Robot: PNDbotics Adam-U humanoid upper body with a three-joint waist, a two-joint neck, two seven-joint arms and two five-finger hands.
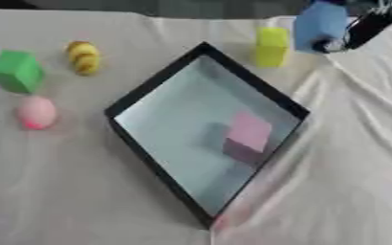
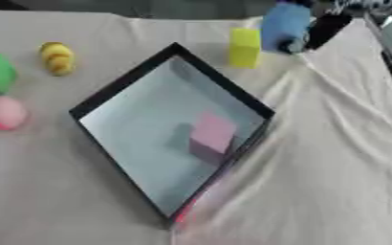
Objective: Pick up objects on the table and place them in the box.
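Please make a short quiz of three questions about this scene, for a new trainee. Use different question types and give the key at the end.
1. True or false: the pink block lies inside the black-rimmed box.
2. Which thing does the right hand hold? A) the green block B) the blue block C) the pink egg-shaped thing
3. Fill in: the yellow block stands on the cloth just past the box's far corner, next to the ____ block.

Key:
1. True.
2. B, the blue block, held up at the top right. The green block and the pink egg-shaped thing sit on the left.
3. Blue.
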